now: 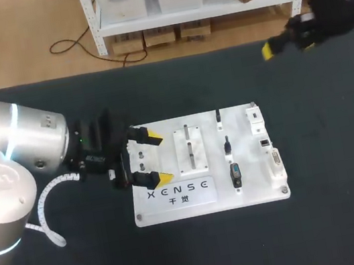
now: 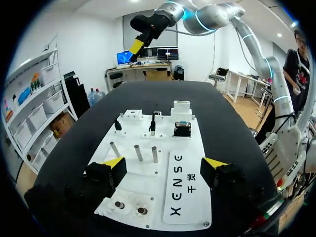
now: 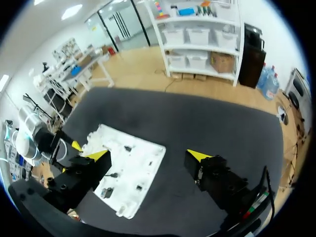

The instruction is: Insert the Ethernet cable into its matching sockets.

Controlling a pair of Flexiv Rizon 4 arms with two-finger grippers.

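Observation:
A white practice board (image 1: 255,191) (image 2: 192,148) (image 3: 148,153) lies mid-table. Two small black plugs (image 1: 219,117) (image 1: 226,144) stand upright on it, seen ahead of my left gripper (image 2: 118,124) (image 2: 153,123). A black connector (image 1: 236,175) (image 2: 182,129) sits beside them, and small sockets (image 1: 263,142) line the board's right edge. I cannot tell which part is the Ethernet one. My left gripper (image 1: 159,157) (image 2: 165,165) hovers open over the board's left end, holding nothing. My right gripper (image 1: 288,42) (image 3: 148,155) hangs open and empty, high above the table's far right.
Several metal pegs (image 2: 138,152) rise from a white plate (image 1: 192,164) on the board, just ahead of my left fingertips. The black table (image 1: 340,214) surrounds the board. My right arm (image 2: 207,15) arches over the far edge in the left wrist view.

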